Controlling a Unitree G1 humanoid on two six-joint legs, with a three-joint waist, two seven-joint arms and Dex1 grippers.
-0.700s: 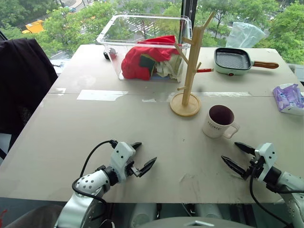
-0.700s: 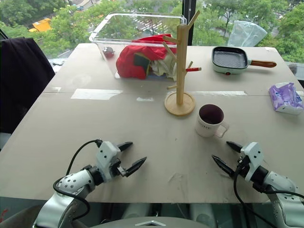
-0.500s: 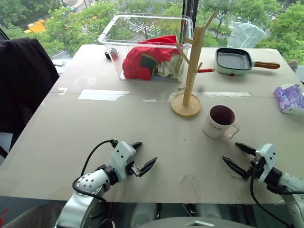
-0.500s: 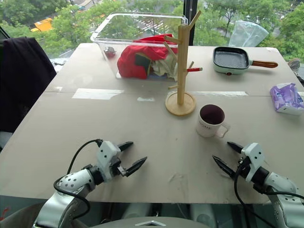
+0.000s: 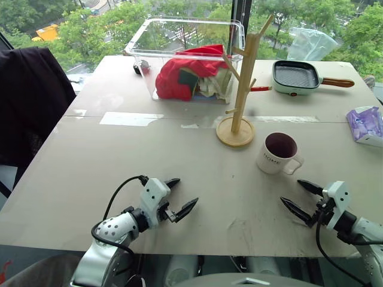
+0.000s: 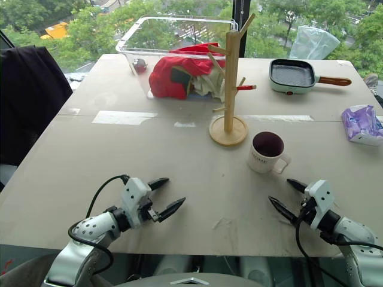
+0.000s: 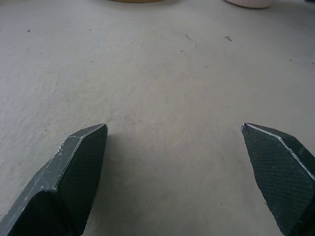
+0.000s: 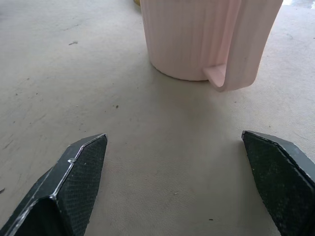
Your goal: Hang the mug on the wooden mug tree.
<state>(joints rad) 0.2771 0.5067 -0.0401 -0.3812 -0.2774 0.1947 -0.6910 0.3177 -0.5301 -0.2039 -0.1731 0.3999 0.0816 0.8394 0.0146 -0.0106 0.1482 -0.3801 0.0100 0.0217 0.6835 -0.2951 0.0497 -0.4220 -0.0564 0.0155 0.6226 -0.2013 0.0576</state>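
Standing upright on the table just beside the wooden mug tree, the mug is untouched and nothing has shifted since a moment ago, so with the right gripper and left gripper both spread apart and empty, the reach has yet to begin.

The only writing in view stood on the mug, which sat on the table just beside the round base of the wooden mug tree, on the side nearer the robot and to its right. A single short line of small grey capital letters ran across the mug's white side, below the rim and away from the handle. The letters read HOME. Nothing else carried legible text, numbers or signs.
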